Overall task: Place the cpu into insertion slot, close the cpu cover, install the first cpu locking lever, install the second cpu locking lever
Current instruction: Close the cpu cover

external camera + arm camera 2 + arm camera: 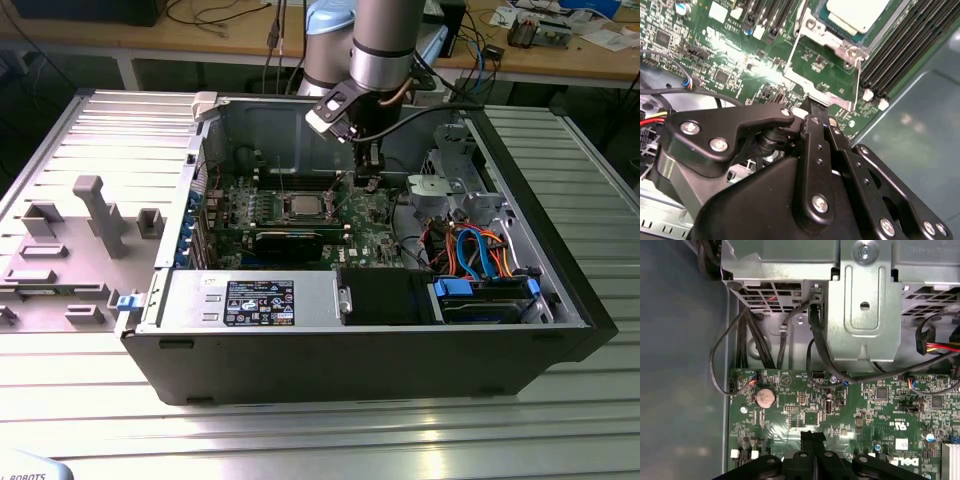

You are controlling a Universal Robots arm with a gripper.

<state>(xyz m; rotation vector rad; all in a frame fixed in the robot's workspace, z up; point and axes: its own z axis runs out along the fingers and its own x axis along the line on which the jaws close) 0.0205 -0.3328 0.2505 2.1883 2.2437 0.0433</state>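
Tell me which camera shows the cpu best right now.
The second wrist view: the cpu is close and large, though partly cut off at the picture's edge. The exterior view shows the cpu whole, but small and distant.

A ribbed metal table [400, 440] carries the open computer case [350, 365] and a grey panel [60, 270] beside it.

One cpu [857, 12], one cpu cover [812, 90]

The cpu [857, 12] had a matt silvery metal top; beside it, the cpu cover [832, 98] was shiny metal, the gripper [816, 107] dull black.
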